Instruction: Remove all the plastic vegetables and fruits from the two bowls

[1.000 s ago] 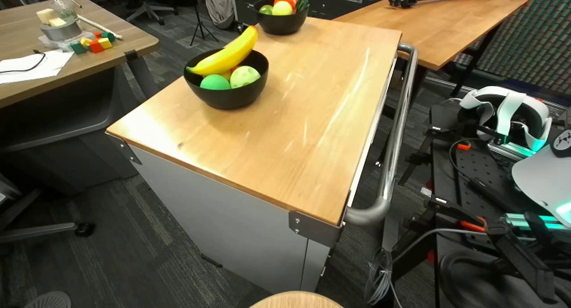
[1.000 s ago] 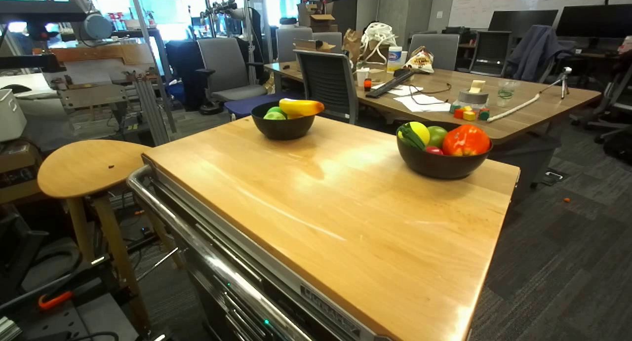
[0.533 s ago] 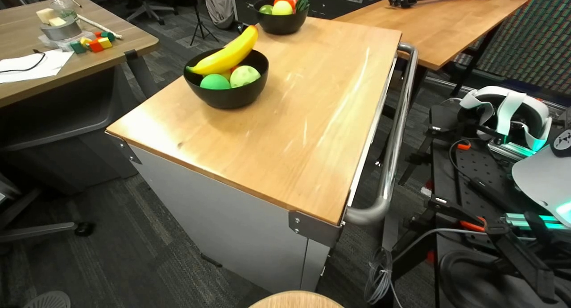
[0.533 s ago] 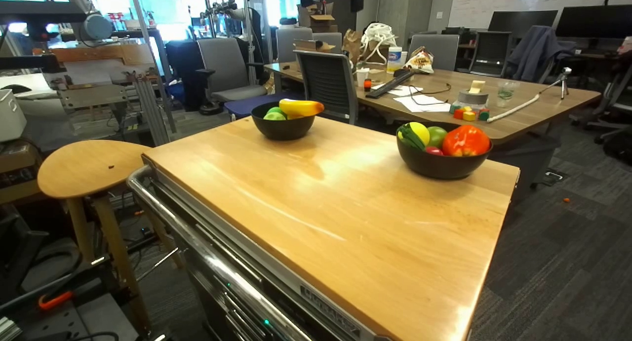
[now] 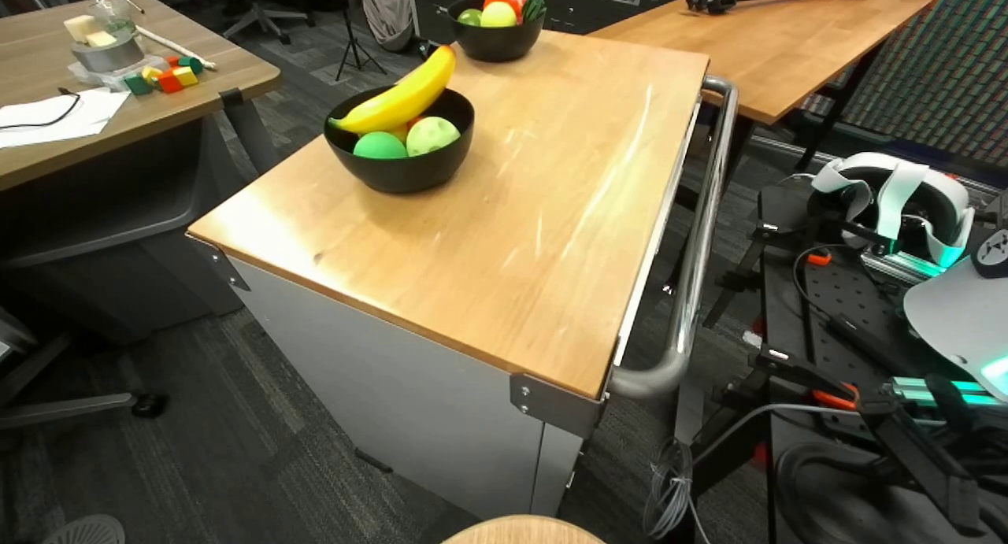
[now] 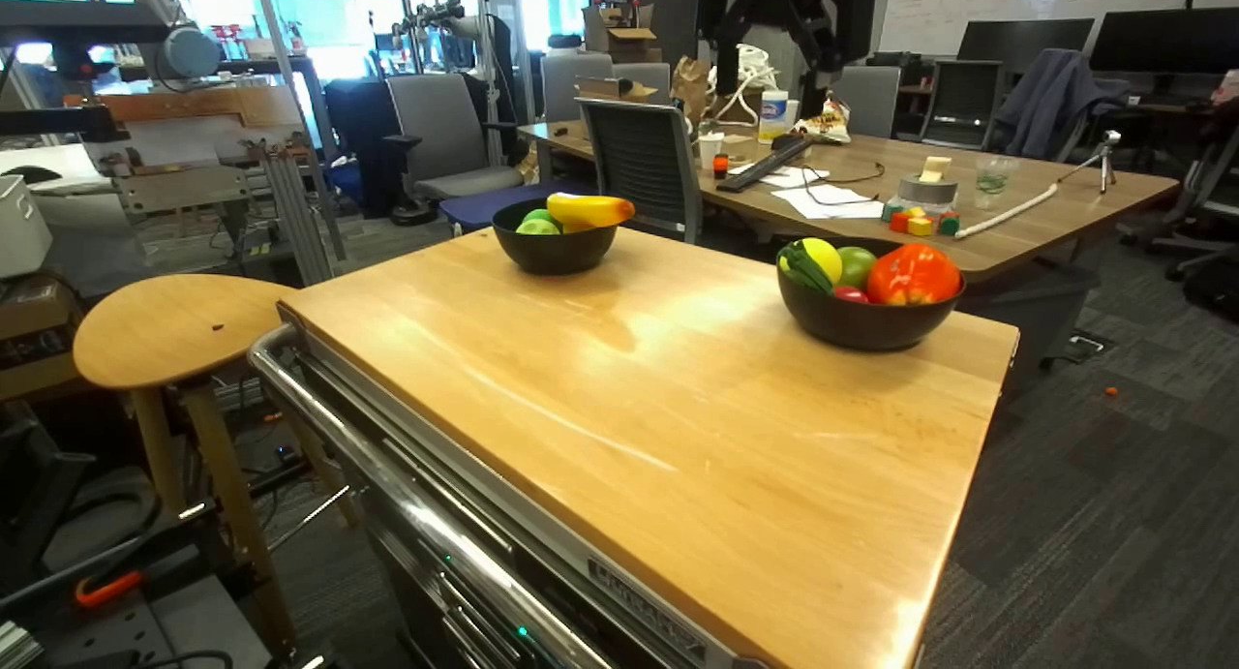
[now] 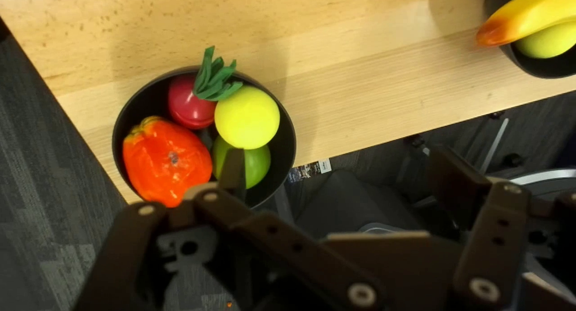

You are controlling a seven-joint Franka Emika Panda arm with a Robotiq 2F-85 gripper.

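Yellow ball (image 7: 247,117), green ball (image 7: 257,164): in black bowl (image 7: 286,142), below jaw level. Gripper (image 7: 344,171): apart from bowl, jaws spread wide.

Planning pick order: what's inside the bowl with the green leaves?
Wrist view: the bowl holds an orange-red fruit, dark red piece, green leaves, yellow ball, green ball. Yellow ball and a gripper finger partly cover the green ball; anything underneath is hidden.

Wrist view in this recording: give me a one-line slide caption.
Open, empty hand and a bowl of toy produce; upper right, a banana in a cropped second bowl.
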